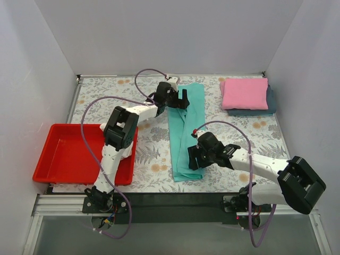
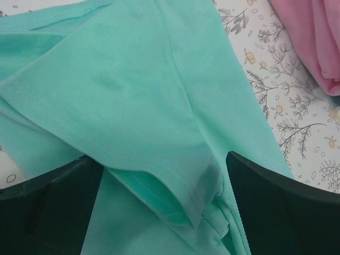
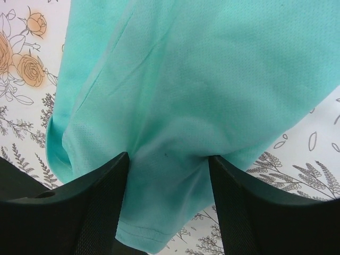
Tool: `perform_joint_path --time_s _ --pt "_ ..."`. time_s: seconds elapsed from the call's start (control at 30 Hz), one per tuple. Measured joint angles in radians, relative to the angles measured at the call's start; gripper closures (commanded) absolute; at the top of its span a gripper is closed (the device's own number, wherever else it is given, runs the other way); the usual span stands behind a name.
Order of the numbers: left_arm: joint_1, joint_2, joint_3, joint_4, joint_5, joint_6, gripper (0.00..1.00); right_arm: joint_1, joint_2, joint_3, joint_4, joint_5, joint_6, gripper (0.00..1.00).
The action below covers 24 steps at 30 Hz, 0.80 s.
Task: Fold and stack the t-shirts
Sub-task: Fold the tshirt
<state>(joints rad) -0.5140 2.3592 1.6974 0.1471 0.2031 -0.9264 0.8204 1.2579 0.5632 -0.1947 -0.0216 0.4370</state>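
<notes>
Two grippers bracket the teal t-shirt (image 1: 187,125), a long strip running far-to-near on the table (image 1: 154,139). My left gripper (image 1: 180,100), spread wide, straddles its far end. My right gripper (image 1: 193,158) straddles the near hem, but I cannot confirm a grip.

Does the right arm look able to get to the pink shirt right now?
Probably yes: the pink shirt lies uncovered at the far right with nothing between, though the right gripper straddles the teal shirt.
</notes>
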Motion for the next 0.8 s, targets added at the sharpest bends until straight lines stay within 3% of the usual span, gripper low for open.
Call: perform_joint_path --time_s 0.17,0.37,0.53,0.8 --pt "0.000 -0.147 -0.166 0.035 0.000 0.002 0.09 0.000 -0.074 0.020 -0.051 0.032 -0.019 0.40" --pt "-0.009 -0.511 -0.420 0.095 -0.018 -0.039 0.10 0.000 -0.201 0.037 -0.107 0.066 -0.030 0.37" --pt "-0.080 -0.782 -0.641 0.114 -0.063 -0.105 0.10 0.001 -0.261 0.026 -0.180 0.071 -0.021 0.36" --pt "-0.297 -0.871 -0.964 -0.075 -0.129 -0.245 0.12 0.001 -0.335 -0.030 -0.247 0.042 0.009 0.35"
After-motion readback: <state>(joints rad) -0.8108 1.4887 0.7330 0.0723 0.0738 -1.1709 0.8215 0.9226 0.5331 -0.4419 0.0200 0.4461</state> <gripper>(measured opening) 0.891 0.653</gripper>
